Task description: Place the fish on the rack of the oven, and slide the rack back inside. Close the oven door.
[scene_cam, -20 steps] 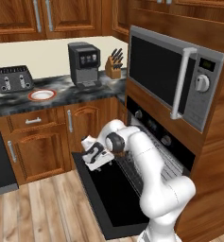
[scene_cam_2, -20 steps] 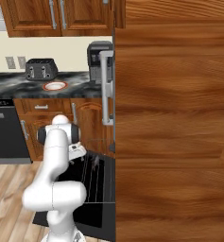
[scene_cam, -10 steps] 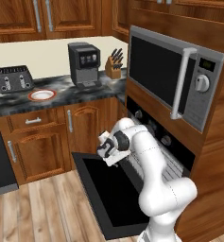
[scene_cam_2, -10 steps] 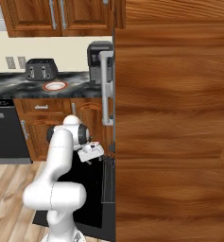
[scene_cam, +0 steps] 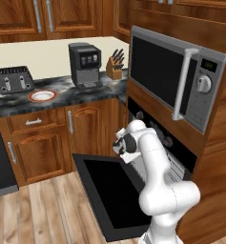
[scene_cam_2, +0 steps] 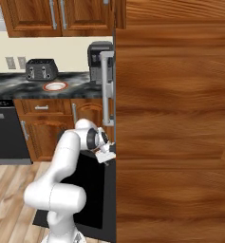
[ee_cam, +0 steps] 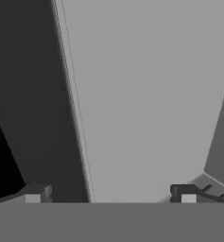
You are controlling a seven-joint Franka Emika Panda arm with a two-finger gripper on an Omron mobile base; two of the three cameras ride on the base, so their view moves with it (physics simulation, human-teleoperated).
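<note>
1. The end effector (ee_cam: pixel 110 194) is standing wide open in the hand view, its two dark fingertips (ee_cam: pixel 37 193) sitting far apart at the bottom with nothing between them.
2. In the left base view the end effector (scene_cam: pixel 120 145) is hanging just in front of the oven (scene_cam: pixel 155 138), above the inner edge of the lowered door; in the right base view it (scene_cam_2: pixel 106 153) is sitting right at the edge of the wood cabinet side (scene_cam_2: pixel 175 123).
3. The oven door (scene_cam: pixel 112 190) is lying fully open, its black glass panel facing up and reaching out over the wooden floor (scene_cam: pixel 43 214).
4. The rack (scene_cam: pixel 174 167) is showing as a strip of thin silver bars behind the arm, inside the oven opening; how far it is pushed in cannot be told.
5. The fish cannot be made out; the arm is covering most of the oven mouth.
6. The hand view is looking at a flat pale grey panel (ee_cam: pixel 146 94) bordered by a dark one on its left.
7. On the surface (scene_cam: pixel 66 97), a red-rimmed plate (scene_cam: pixel 42 96) is sitting near the front edge, with a toaster (scene_cam: pixel 14 79) behind it toward the left, a coffee machine (scene_cam: pixel 85 64) to its right and a knife block (scene_cam: pixel 115 69) in the corner.
8. The microwave (scene_cam: pixel 176 83) is sitting directly above the oven.
</note>
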